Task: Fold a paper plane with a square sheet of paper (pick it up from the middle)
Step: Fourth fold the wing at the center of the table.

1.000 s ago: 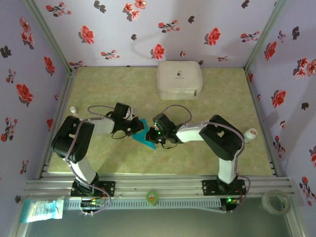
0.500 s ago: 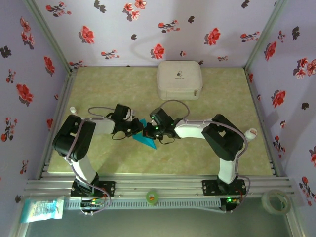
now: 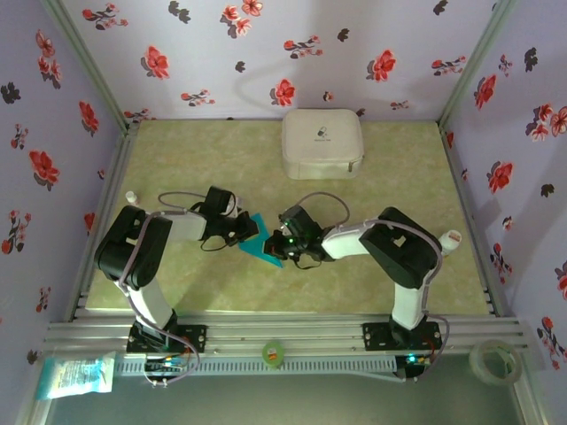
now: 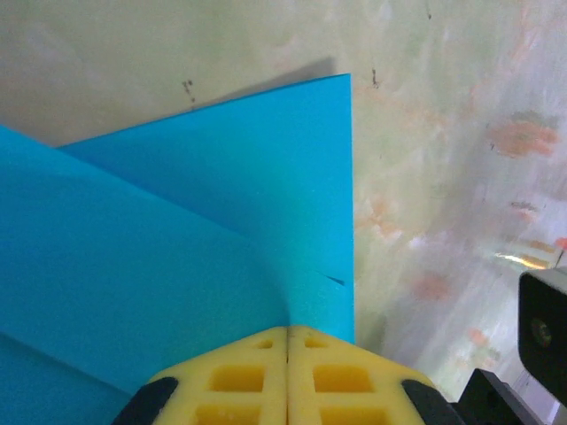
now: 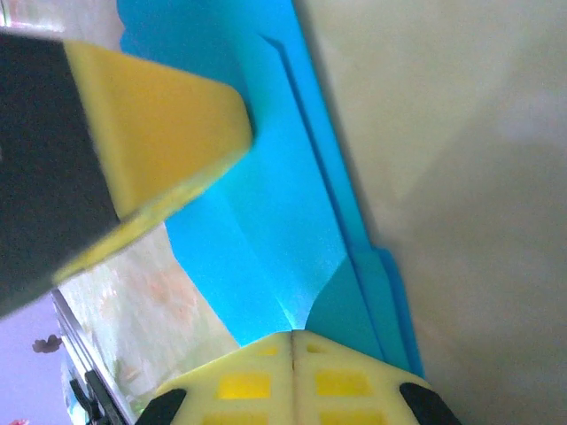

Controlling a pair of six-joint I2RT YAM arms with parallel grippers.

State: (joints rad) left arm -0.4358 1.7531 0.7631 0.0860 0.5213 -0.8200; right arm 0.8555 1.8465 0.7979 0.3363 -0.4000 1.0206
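The square sheet of paper [image 3: 264, 251], bright turquoise, lies folded into a layered, pointed shape on the table between my two arms. My left gripper [image 3: 252, 232] is at its left side. In the left wrist view its yellow fingertips [image 4: 288, 332] are shut together, and a curved crease in the paper [image 4: 177, 248] runs into the line between them. My right gripper [image 3: 277, 242] is at the paper's right side, shut [image 5: 292, 335] on a fold of the paper [image 5: 266, 204]. A left finger [image 5: 168, 124] shows close by in the right wrist view.
A white zip case [image 3: 322, 143] stands at the back of the green mat. A small white bottle [image 3: 131, 196] sits at the left edge and another bottle [image 3: 450, 240] at the right edge. A green tape roll [image 3: 273, 353] lies on the front rail.
My right gripper swung left toward the left gripper, then came back a little right. The left gripper and the paper have hardly moved.
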